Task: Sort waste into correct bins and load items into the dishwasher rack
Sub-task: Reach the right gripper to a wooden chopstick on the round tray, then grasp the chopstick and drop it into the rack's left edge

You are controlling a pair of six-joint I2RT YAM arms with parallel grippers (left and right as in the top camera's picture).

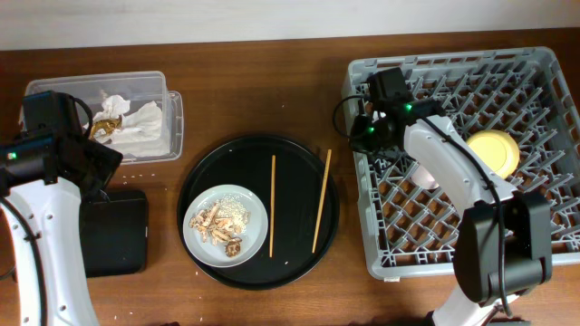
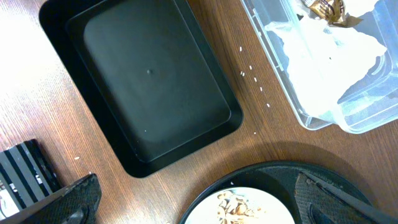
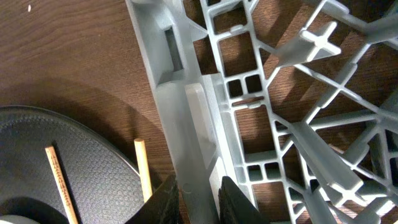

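Left gripper (image 2: 196,193): fingers wide apart, empty; black tray (image 2: 149,81) ahead-left, clear tub (image 2: 323,121) holding napkins (image 2: 323,56) ahead-right. Right gripper (image 3: 199,202): fingers straddle dishwasher rack (image 3: 180,106) wall, clamping cannot be told; chopsticks (image 3: 142,168) just left.

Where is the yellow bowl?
In the overhead view, the round yellow bowl sits inside the big grey plastic dishwasher rack on the right side, with the round black tray to its left.

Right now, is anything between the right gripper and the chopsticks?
Only the rack's grey wall, directly under the right gripper. The nearer chopstick lies bare just beyond it on the round black tray.
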